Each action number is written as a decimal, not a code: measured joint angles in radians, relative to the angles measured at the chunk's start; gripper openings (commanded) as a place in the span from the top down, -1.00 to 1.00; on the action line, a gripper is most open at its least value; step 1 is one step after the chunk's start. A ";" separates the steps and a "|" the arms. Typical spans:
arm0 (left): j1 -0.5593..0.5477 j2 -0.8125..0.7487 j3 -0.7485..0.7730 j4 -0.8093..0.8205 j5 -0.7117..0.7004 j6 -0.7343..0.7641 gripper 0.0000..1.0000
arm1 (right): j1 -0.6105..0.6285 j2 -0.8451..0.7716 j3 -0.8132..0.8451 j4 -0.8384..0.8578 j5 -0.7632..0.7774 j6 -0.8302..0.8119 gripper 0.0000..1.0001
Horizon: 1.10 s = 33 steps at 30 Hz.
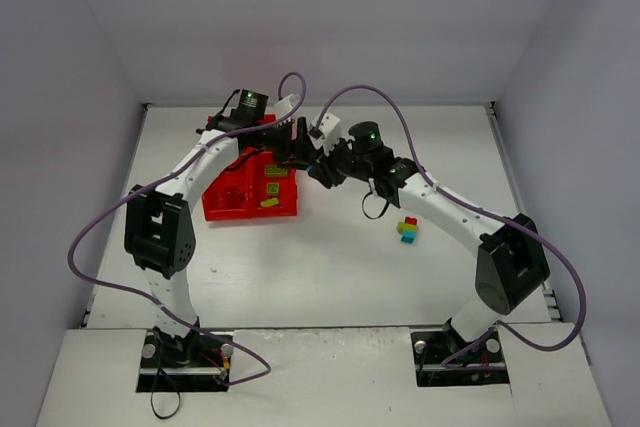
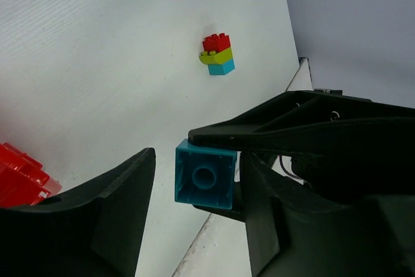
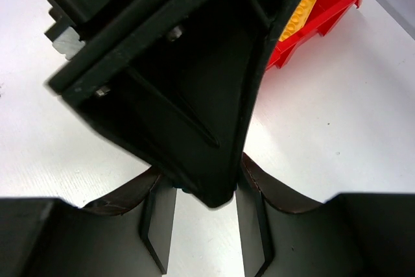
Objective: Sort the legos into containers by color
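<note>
My right gripper (image 1: 318, 169) is shut on a cyan brick (image 2: 205, 174) and holds it in the air beside the right edge of the red tray (image 1: 222, 209). My left gripper (image 2: 198, 160) is open, with one finger on each side of that brick; the brick sits close to the right finger (image 2: 272, 225). In the right wrist view the left gripper's black finger fills the gap in the right gripper (image 3: 206, 225) and hides the brick. A red, yellow and cyan clump (image 1: 408, 230) lies on the table to the right and also shows in the left wrist view (image 2: 217, 54).
The tray holds a yellow brick (image 1: 270, 202) and green bricks (image 1: 272, 179) in its right compartments. The yellow brick (image 3: 298, 14) shows in the tray (image 3: 324, 4) in the right wrist view. White walls enclose the table on three sides. Purple cables loop above both arms.
</note>
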 measured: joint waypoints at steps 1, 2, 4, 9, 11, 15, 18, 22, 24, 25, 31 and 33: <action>0.000 0.002 0.002 -0.002 0.000 0.002 0.20 | 0.000 0.000 0.000 0.000 0.000 0.000 0.92; 0.000 0.005 0.004 -0.003 -0.001 0.004 0.36 | 0.001 0.000 0.000 0.001 0.000 0.000 0.91; -0.005 0.007 0.012 -0.007 0.006 0.010 0.66 | 0.002 0.001 0.000 -0.002 0.002 -0.002 0.79; -0.005 0.007 0.016 -0.011 0.000 0.014 0.79 | 0.002 0.001 0.002 -0.005 0.004 0.001 -0.12; -0.001 0.007 0.017 -0.013 -0.018 0.020 0.79 | 0.001 0.001 0.002 -0.005 0.013 0.008 -0.33; 0.047 0.008 0.032 -0.050 -0.069 0.053 0.79 | -0.011 0.002 0.002 -0.006 0.036 0.030 -0.60; 0.113 0.012 0.079 -0.096 -0.138 0.087 0.79 | -0.039 0.005 0.002 -0.012 0.055 0.064 -0.62; 0.212 0.030 0.190 -0.137 -0.290 0.135 0.75 | -0.118 0.007 0.002 -0.028 0.102 0.143 -0.61; 0.248 0.055 0.262 -0.154 -0.401 0.159 0.74 | -0.160 0.007 0.000 -0.037 0.137 0.188 -0.61; 0.260 0.072 0.298 -0.154 -0.457 0.171 0.73 | -0.178 0.006 -0.004 -0.045 0.158 0.214 -0.61; 0.278 0.212 0.441 -0.146 -0.741 0.222 0.43 | -0.240 -0.022 -0.066 -0.124 0.311 0.335 -0.63; 0.278 0.274 0.473 -0.145 -0.797 0.229 0.25 | -0.239 -0.046 -0.096 -0.167 0.366 0.368 -0.63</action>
